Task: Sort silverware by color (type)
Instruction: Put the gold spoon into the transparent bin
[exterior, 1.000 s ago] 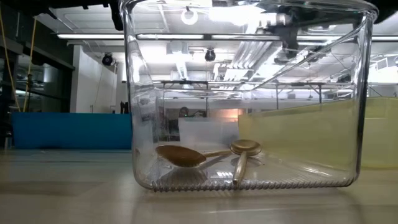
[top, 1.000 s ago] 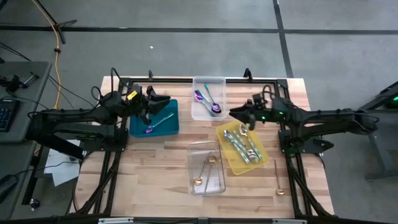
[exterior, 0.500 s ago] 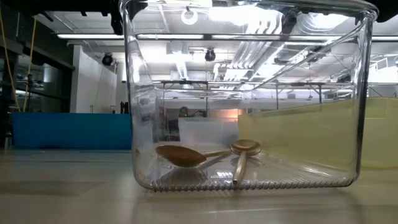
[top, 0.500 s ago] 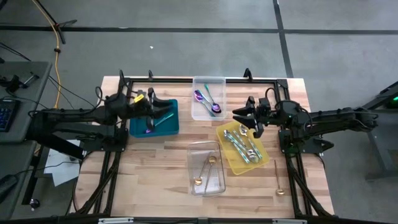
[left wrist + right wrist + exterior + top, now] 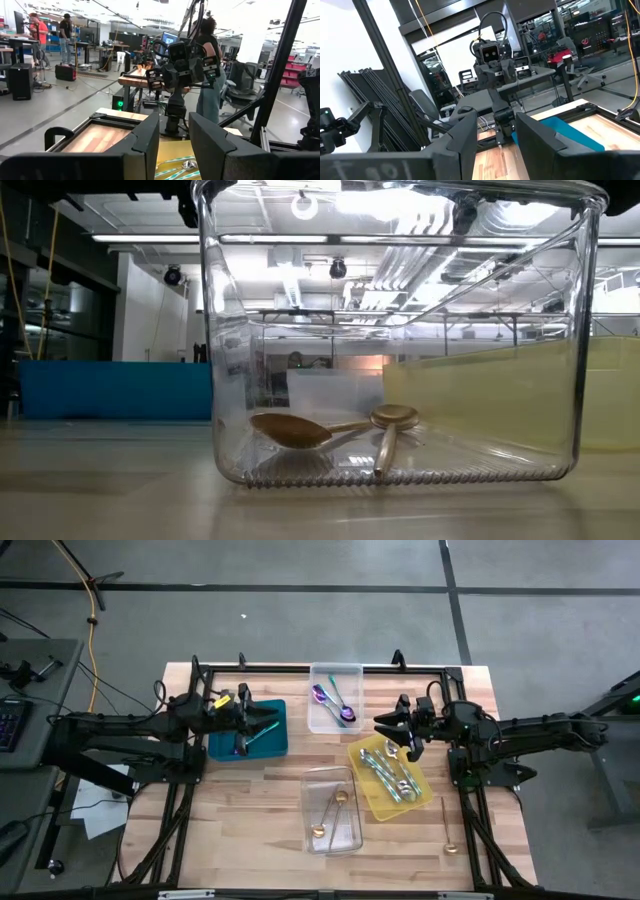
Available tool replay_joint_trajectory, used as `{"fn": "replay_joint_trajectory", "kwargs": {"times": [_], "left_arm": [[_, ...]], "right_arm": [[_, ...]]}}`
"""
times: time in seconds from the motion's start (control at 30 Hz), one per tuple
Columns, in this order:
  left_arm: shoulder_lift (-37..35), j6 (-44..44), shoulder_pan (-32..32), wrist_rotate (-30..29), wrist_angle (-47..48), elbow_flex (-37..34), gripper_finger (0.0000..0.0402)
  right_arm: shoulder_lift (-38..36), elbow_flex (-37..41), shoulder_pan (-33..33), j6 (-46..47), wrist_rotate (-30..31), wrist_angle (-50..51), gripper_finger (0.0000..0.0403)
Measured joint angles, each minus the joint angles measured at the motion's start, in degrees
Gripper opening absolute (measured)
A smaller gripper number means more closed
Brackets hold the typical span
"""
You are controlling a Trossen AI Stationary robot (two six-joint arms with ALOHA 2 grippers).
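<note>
Jaws of both grippers gape empty; two gold spoons (image 5: 300,429) lie in the clear tray (image 5: 349,830).

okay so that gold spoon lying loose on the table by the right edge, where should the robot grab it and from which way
Grip the loose gold spoon on its thin straight handle, about mid-length, coming straight down from above. It lies flat on the wooden table, bowl toward the front edge, so the jaws should close across the narrow handle rather than the wider bowl. The right gripper, hovering over the yellow plastic tray, looks nearest.
</note>
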State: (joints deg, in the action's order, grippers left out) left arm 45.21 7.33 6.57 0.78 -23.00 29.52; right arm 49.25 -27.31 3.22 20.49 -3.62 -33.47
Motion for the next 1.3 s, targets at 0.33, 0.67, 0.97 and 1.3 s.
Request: {"fn": "replay_joint_trajectory", "kwargs": {"times": [0.33,0.67,0.97,1.3], "left_arm": [[0.0,-0.1,0.0,-0.2,0.0,0.0,0.0099],[0.0,-0.1,0.0,-0.2,0.0,0.0,0.0099],[0.0,-0.1,0.0,-1.5,0.1,0.0,0.0099],[0.0,0.0,0.0,-1.5,0.1,0.0,0.0099]], "right_arm": [[0.0,0.0,0.0,0.0,0.0,0.0,0.0129],[0.0,0.0,0.0,4.5,0.2,0.0,0.0129],[0.3,-5.9,-3.5,29.0,-10.6,22.0,0.0128],[0.3,-11.2,-23.4,60.8,-14.4,60.3,0.0128]]}}
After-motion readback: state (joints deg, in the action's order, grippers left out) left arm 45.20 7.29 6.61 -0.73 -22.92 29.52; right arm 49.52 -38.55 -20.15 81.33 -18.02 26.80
